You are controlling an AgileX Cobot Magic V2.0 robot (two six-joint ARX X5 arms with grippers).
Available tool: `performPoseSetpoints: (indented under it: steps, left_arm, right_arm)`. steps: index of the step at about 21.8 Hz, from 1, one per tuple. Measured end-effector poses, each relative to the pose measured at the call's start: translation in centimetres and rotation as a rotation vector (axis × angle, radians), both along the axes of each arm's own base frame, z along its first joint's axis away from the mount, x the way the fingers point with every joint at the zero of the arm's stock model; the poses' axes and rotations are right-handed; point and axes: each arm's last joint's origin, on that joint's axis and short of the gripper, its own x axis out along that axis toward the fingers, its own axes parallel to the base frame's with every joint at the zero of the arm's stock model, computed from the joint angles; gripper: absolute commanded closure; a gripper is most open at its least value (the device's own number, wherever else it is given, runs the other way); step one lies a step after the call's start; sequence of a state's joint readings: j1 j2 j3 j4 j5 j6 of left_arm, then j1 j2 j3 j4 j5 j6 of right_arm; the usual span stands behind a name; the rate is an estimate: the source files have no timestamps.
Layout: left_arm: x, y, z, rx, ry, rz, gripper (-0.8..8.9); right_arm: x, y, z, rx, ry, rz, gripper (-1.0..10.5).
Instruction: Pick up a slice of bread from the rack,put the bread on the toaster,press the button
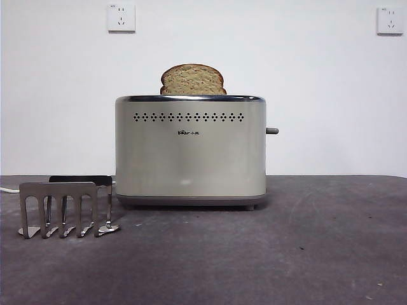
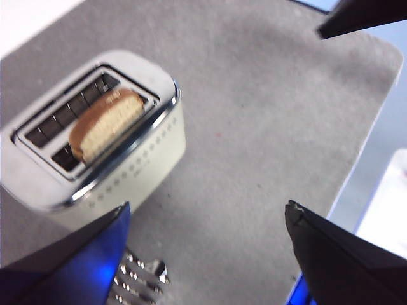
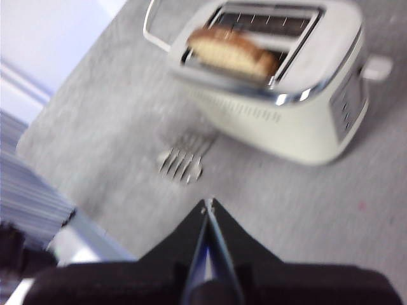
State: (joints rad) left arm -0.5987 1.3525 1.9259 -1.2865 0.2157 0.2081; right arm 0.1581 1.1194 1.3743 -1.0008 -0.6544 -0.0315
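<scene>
The slice of bread [image 1: 193,80] stands upright in a slot of the toaster [image 1: 191,152], its rounded top sticking out above the chrome rim. The button [image 1: 272,131] juts from the toaster's right end, high up. The rack [image 1: 63,208] stands empty at the front left. My left gripper [image 2: 206,208] is open and empty, high above the table beside the toaster [image 2: 95,140] and the bread [image 2: 105,122]. My right gripper [image 3: 208,202] is shut and empty, high above the table, apart from the toaster [image 3: 299,121], the bread [image 3: 232,54] and the button [image 3: 375,67].
Neither arm shows in the front view. Two white wall sockets [image 1: 121,18] sit on the back wall. A white cable [image 1: 7,190] lies at the left edge. The dark grey table [image 1: 286,254] stretches in front and to the right of the toaster.
</scene>
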Motion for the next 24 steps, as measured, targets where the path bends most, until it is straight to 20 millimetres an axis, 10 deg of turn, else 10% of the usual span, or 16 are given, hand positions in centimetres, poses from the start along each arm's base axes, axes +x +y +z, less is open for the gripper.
performPoseSetpoints:
  steps: [7, 14, 24]
  left_arm:
    - [-0.2, 0.2, -0.4, 0.029, 0.041, 0.001, 4.19]
    - [-0.3, 0.2, -0.4, 0.029, 0.041, 0.000, 8.28]
    - [-0.2, 0.2, -0.4, 0.030, 0.041, 0.003, 8.16]
  right_arm:
    - [-3.7, -0.3, -0.2, -0.065, 0.083, 0.068, 9.6]
    - [-3.9, -0.3, -0.2, -0.076, 0.074, 0.083, 9.5]
    - [-3.9, -0.3, -0.2, -0.078, 0.072, 0.085, 9.5]
